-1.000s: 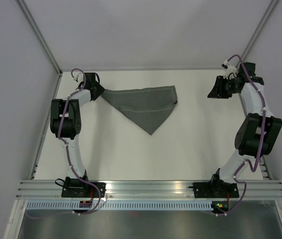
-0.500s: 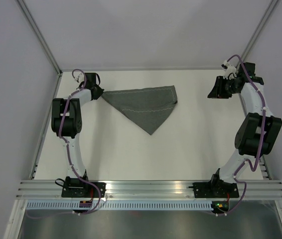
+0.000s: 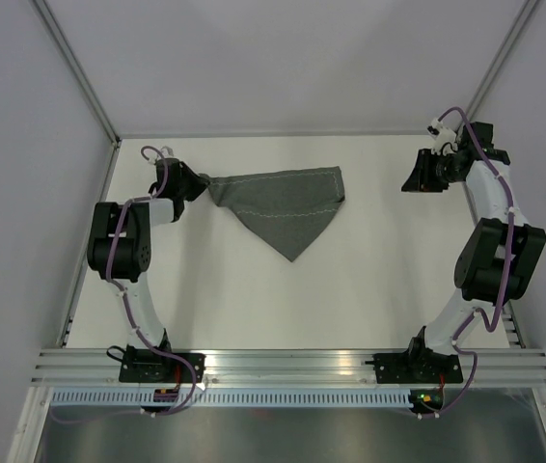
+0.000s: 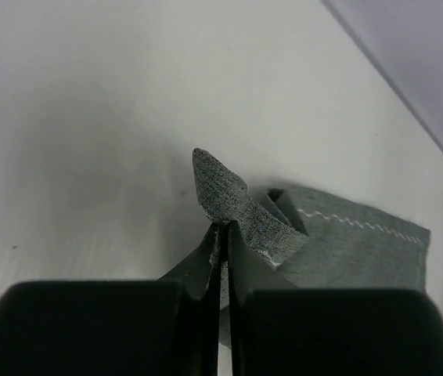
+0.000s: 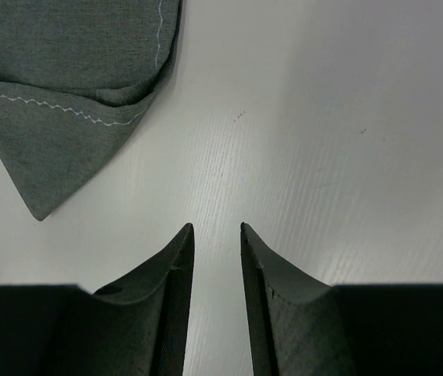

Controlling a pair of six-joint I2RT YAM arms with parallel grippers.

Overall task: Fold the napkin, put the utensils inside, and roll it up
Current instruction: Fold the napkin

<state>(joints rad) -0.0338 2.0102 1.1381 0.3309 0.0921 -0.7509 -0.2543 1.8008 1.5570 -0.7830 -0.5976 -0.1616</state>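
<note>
From the overhead camera I see the napkin [image 3: 278, 207] lying on the white table [image 3: 350, 299], in the far half and left of centre. It is folded into a rough triangle. One long edge runs along the far side, and the point aims back toward the arm bases. A pale stitched line follows the far edge. A second one crosses the cloth lower down, where one layer lies over another.

The left gripper [image 3: 199, 184] sits at the napkin's left corner. On my left wrist camera its jaws are pressed together with a tip of the grey cloth pinched between them. The corner sticks out past the fingertips, and the fabric bunches into small folds just beyond it. I cannot tell whether that corner is off the table. The rest of the cloth lies flat.

The right gripper [image 3: 418, 179] hangs over the far right part of the table, well apart from the napkin and facing left toward it. On its wrist camera the jaws stand apart with a narrow gap, and only bare table shows between them. The napkin's right edge and its point show in the upper left of that view, well apart from the fingers.
</note>
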